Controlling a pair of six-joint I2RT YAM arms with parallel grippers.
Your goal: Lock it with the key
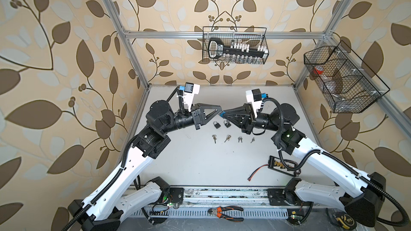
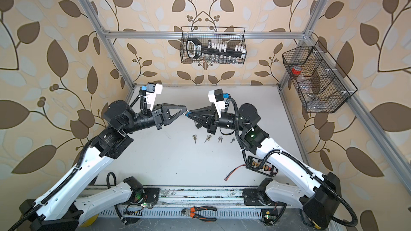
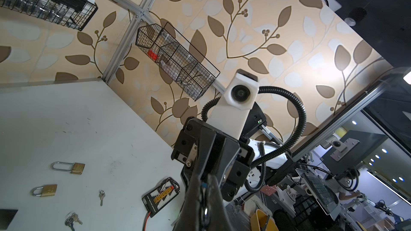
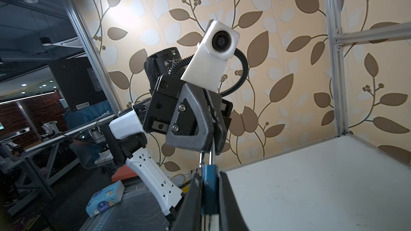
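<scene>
A blue padlock [image 4: 210,193] hangs in mid-air, its body clamped in the right claw [image 4: 209,174] while the left claw [image 4: 210,148] is pinched closed on its steel shackle [image 4: 211,157]. The two tips nearly meet above the middle of the white counter [image 1: 189,163], nearer the back edge than the front. The keys [image 1: 214,138] lie apart from the lock on the counter below, four small sets in a row running parallel to the front edge. Two brass padlocks [image 1: 216,124] sit just behind them, under the joined claws. A wide stretch of bare surface lies between the keys and the front edge, and more spreads from the claws to the back edge. A black connector board [image 1: 281,165] with a red lead [image 1: 258,172] sits toward the right front corner, partly under the right arm [image 1: 322,158]. Aluminium posts [image 1: 135,63] rise at both back corners. A wire basket [image 1: 206,56] hangs on the back wall and a second basket [image 1: 355,101] on the right wall near the back right corner. Orange-handled pliers [image 1: 226,211] rest past the front edge, on the slotted rail.
</scene>
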